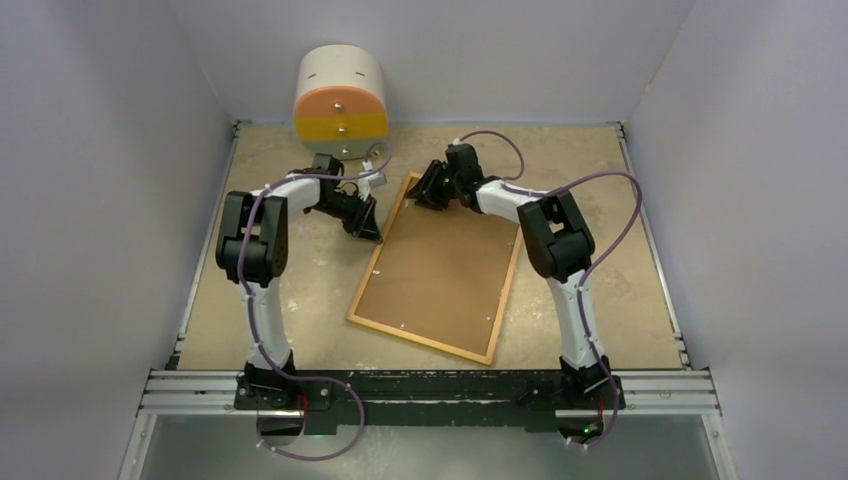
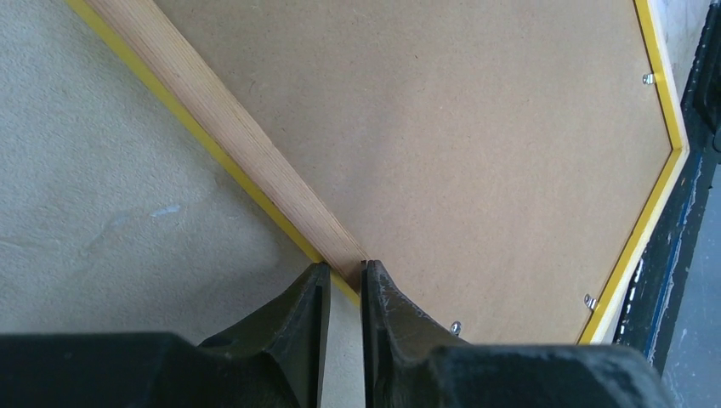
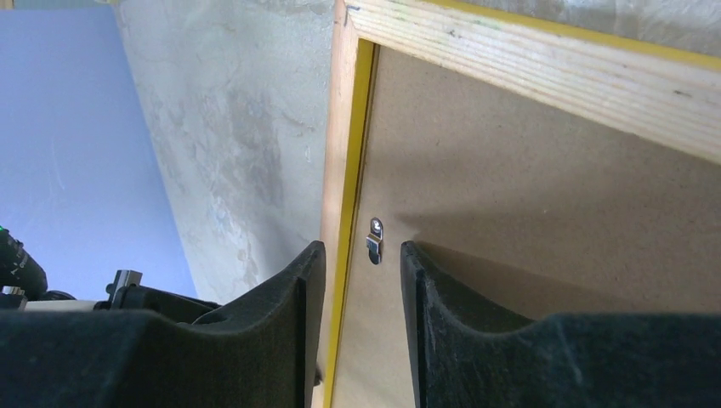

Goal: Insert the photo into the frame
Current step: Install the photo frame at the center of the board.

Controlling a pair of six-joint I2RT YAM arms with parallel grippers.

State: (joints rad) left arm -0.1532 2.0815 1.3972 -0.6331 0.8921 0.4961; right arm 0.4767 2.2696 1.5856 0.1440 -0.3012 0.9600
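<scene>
The frame (image 1: 419, 340) lies back side up and askew on the table, its light wood rails around the brown hardboard backing sheet (image 1: 440, 265). The photo is not in view. My left gripper (image 1: 368, 232) is at the frame's left rail. In the left wrist view it (image 2: 344, 265) is closed to a narrow gap on the wood rail (image 2: 238, 136). My right gripper (image 1: 420, 195) is at the frame's far corner. In the right wrist view it (image 3: 361, 246) is open, straddling a small metal clip (image 3: 374, 240) on the backing (image 3: 544, 221), next to the frame's rail (image 3: 527, 68).
A cream cylinder with an orange and yellow face (image 1: 340, 95) stands at the back left against the wall. More metal clips (image 2: 589, 301) sit along the frame's inner edge. Grey walls enclose the table; a metal rail (image 1: 430, 392) runs along the near edge.
</scene>
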